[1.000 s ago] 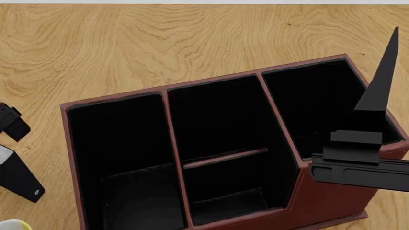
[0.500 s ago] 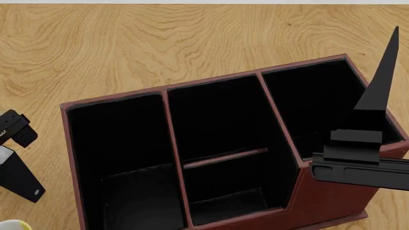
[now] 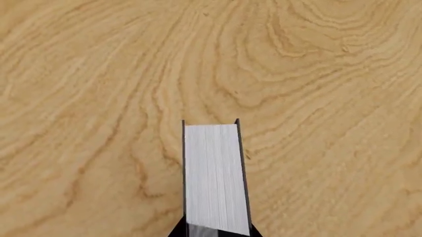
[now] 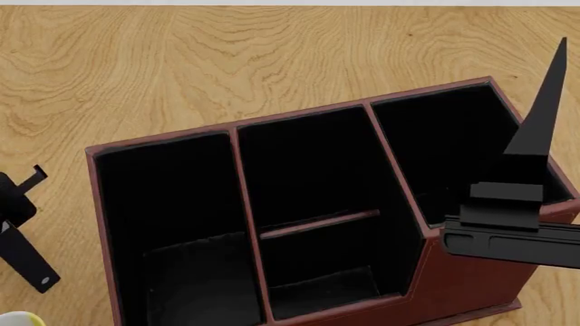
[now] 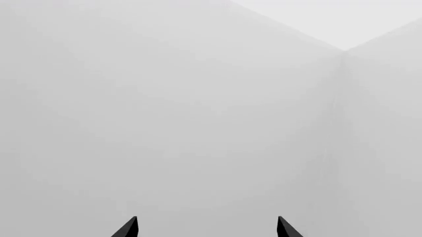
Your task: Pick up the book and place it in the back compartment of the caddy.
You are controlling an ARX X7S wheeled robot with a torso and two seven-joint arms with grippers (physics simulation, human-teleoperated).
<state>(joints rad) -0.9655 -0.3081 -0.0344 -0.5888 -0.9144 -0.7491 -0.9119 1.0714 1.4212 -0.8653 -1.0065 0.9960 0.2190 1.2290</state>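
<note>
The left gripper (image 4: 11,210) is clamped on the book (image 3: 216,177), held clear of the wooden table (image 3: 99,74) near its left edge, beside the caddy (image 4: 471,285). The back compartment (image 4: 327,261) holds nothing. The right gripper (image 5: 207,228) is spread apart over the caddy's right end.

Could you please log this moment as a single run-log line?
left gripper: shut on book, over table, beside caddy | right gripper: open, empty | back compartment: empty

Red-brown caddy (image 4: 471,285) w/ black lining; black book (image 3: 214,177), white-grey page edge; swirly light wood-grain table (image 4: 227,61)
</note>
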